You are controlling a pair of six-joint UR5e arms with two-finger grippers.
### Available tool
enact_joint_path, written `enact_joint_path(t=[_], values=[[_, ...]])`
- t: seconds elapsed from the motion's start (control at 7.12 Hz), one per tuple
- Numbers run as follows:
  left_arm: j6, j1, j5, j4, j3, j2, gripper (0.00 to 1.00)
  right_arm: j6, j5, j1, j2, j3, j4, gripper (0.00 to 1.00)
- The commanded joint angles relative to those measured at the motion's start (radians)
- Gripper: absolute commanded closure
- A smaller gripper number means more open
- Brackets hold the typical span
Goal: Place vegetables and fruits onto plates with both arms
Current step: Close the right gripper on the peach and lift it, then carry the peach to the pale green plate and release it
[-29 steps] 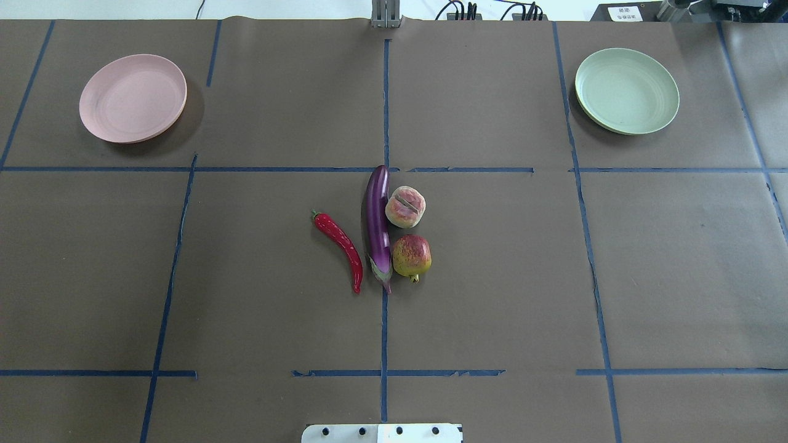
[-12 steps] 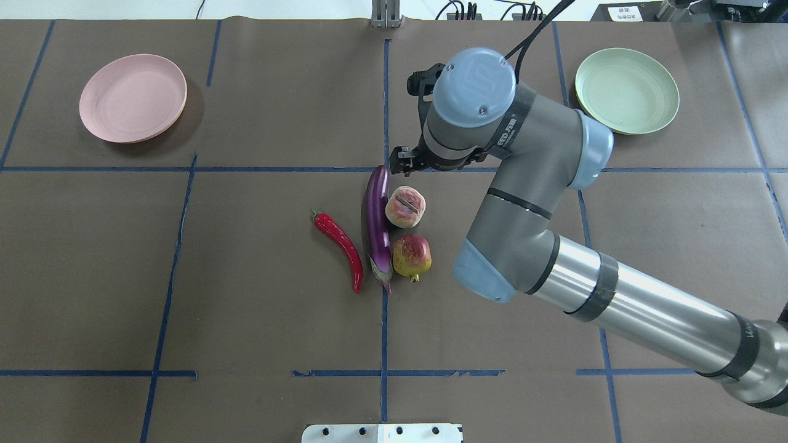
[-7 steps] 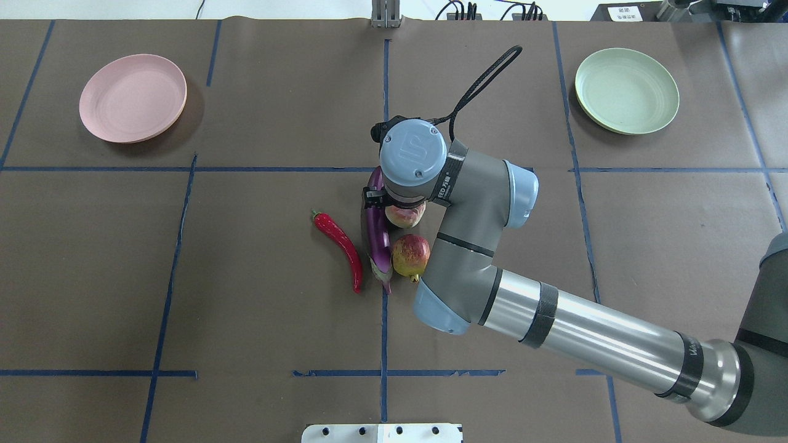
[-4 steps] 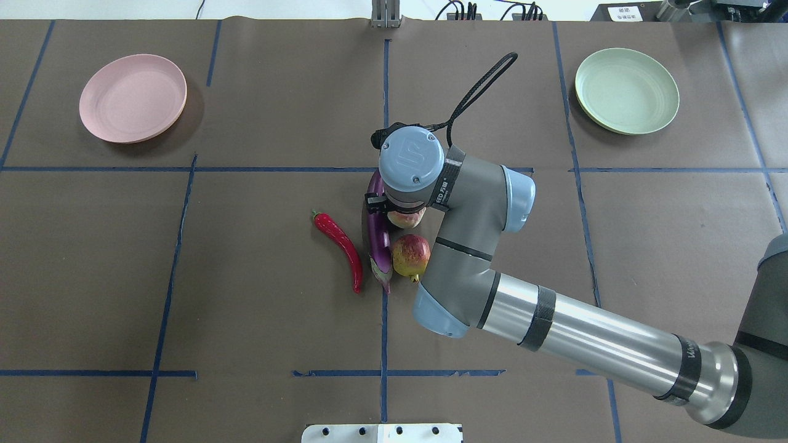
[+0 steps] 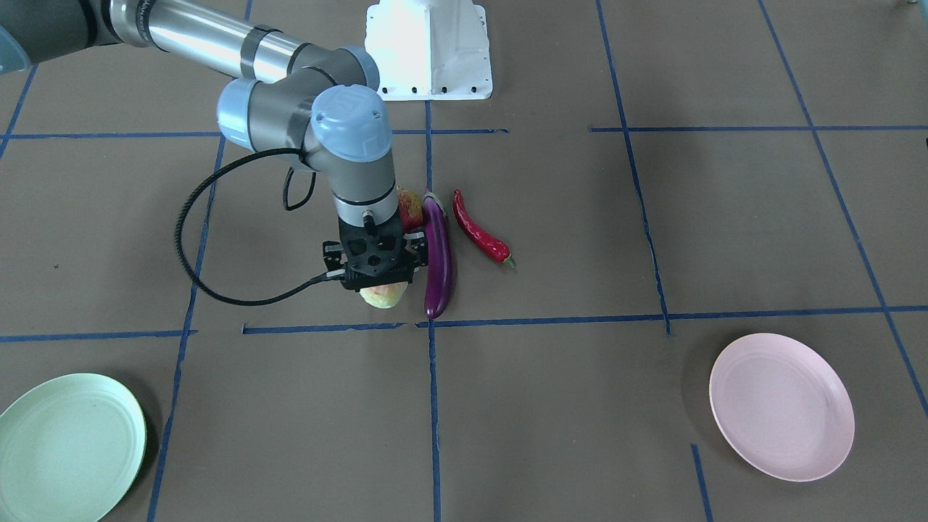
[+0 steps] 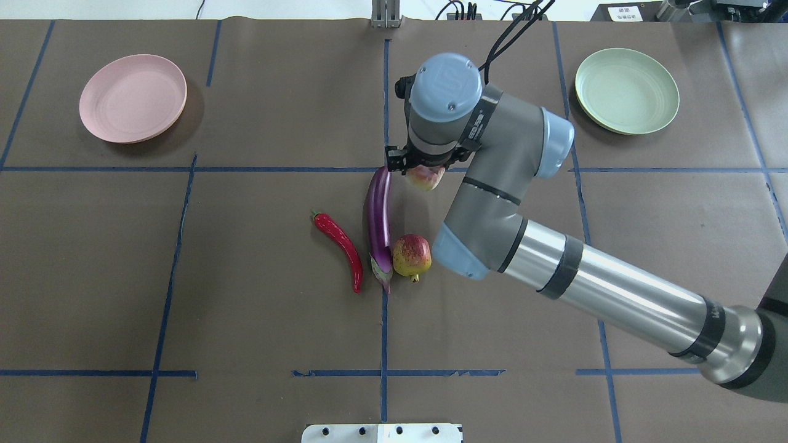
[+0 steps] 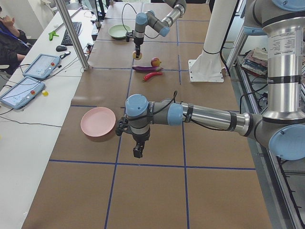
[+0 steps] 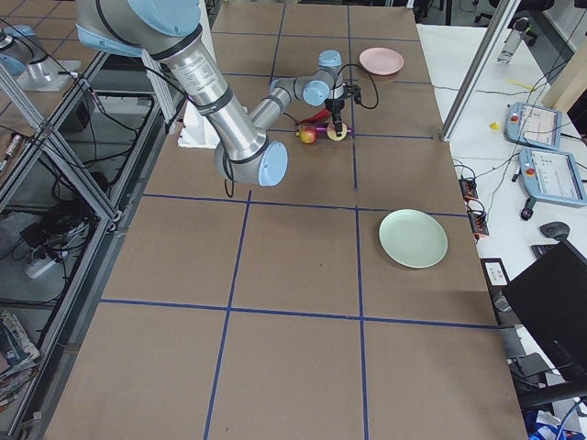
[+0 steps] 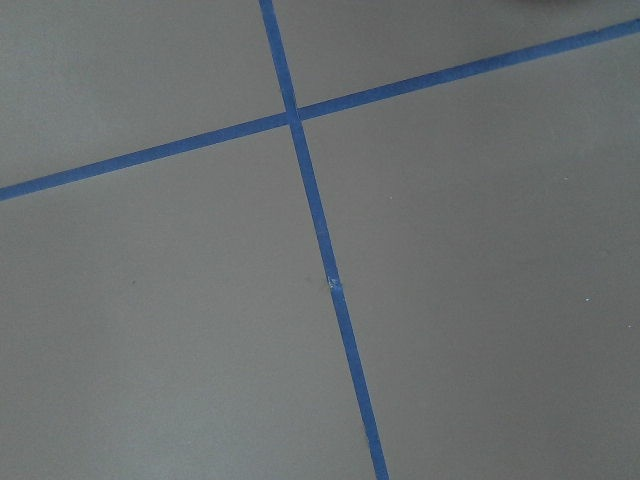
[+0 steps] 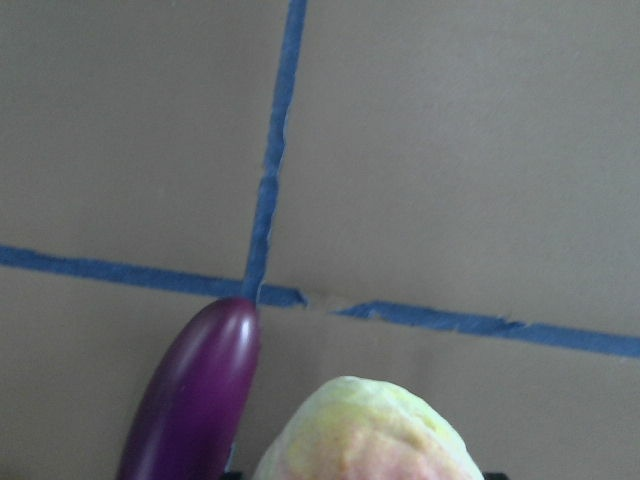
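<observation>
My right gripper (image 6: 423,167) is shut on the pale pink-green peach (image 6: 425,178) and holds it above the table, just past the eggplant's far tip. The peach also shows under the gripper (image 5: 377,279) in the front view (image 5: 384,296) and in the right wrist view (image 10: 370,435). The purple eggplant (image 6: 378,224), red chili (image 6: 340,246) and dark red pomegranate (image 6: 411,255) lie mid-table. The pink plate (image 6: 133,97) is far left, the mint green plate (image 6: 627,90) far right; both are bare. My left gripper (image 7: 137,151) hangs over bare table near the pink plate (image 7: 98,121); it is empty, but I cannot tell whether it is open or shut.
Brown paper with blue tape lines (image 9: 320,250) covers the table. The white base block (image 5: 428,47) stands at the robot's edge. Tablets (image 7: 21,90) and a keyboard lie on the operators' side bench. My right arm's forearm (image 6: 603,301) spans the table's right half.
My right arm came in, lowered onto the peach, and has now risen and moved away from the robot with the peach in it. The eggplant's far tip shifted slightly.
</observation>
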Motion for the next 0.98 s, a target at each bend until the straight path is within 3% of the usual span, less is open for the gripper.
enact_joint_path(t=[0.0,0.28,0.42,0.56,0.84], values=[[0.002,0.006,-0.001,0.000,0.000,0.000,0.00,-0.281,0.128,0.205,-0.067,-0.017,0.004,0.93],[0.005,0.006,-0.003,-0.002,0.000,0.000,0.00,-0.596,0.234,0.377,-0.095,-0.166,0.022,0.93],[0.005,0.006,-0.001,-0.002,0.000,0.000,0.00,-0.672,0.275,0.433,-0.118,-0.258,0.125,0.93],[0.006,0.006,-0.001,-0.002,0.000,0.000,0.00,-0.678,0.286,0.464,-0.152,-0.361,0.283,0.93],[0.006,0.006,-0.003,-0.002,-0.002,0.000,0.00,-0.698,0.282,0.466,-0.195,-0.460,0.378,0.90]])
